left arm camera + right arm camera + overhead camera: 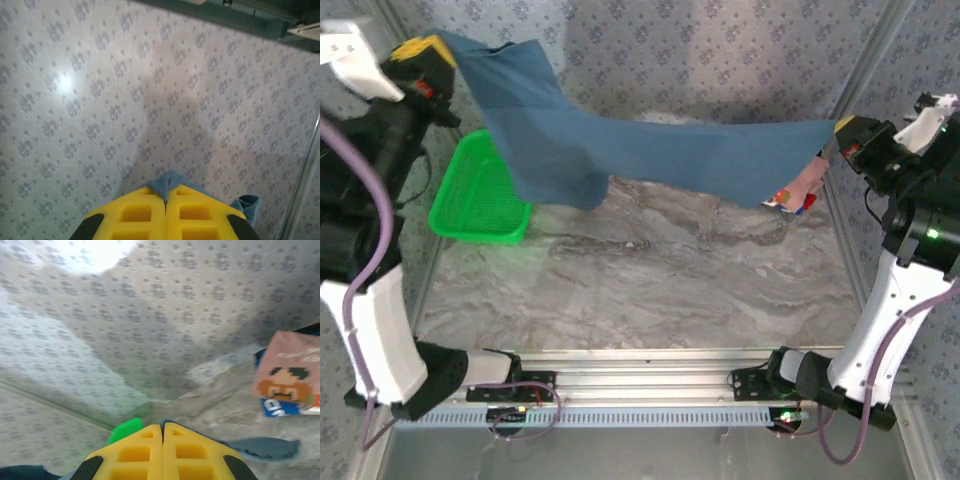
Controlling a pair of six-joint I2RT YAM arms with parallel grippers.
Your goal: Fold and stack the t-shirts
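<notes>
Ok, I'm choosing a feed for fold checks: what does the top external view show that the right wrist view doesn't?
Top external: the whole teal-blue t-shirt stretched in the air from the left gripper to the right gripper. Right wrist: the blocky face print on the pink t-shirt, lying on a dark blue t-shirt. Both: the right gripper shut on teal cloth, the green basket.

Both arms rise from their bases at the near edge of the tabletop (650, 290) and lean outward, away from each other. The left hand (425, 52) is raised above the far left corner of the tabletop and is closed tight on one end of the teal-blue t-shirt (650, 150). The right hand (847, 130) is raised above the right edge of the tabletop and pinches the other end. In the wrist views the yellow fingers (145, 215) of each hand meet with no gap.
</notes>
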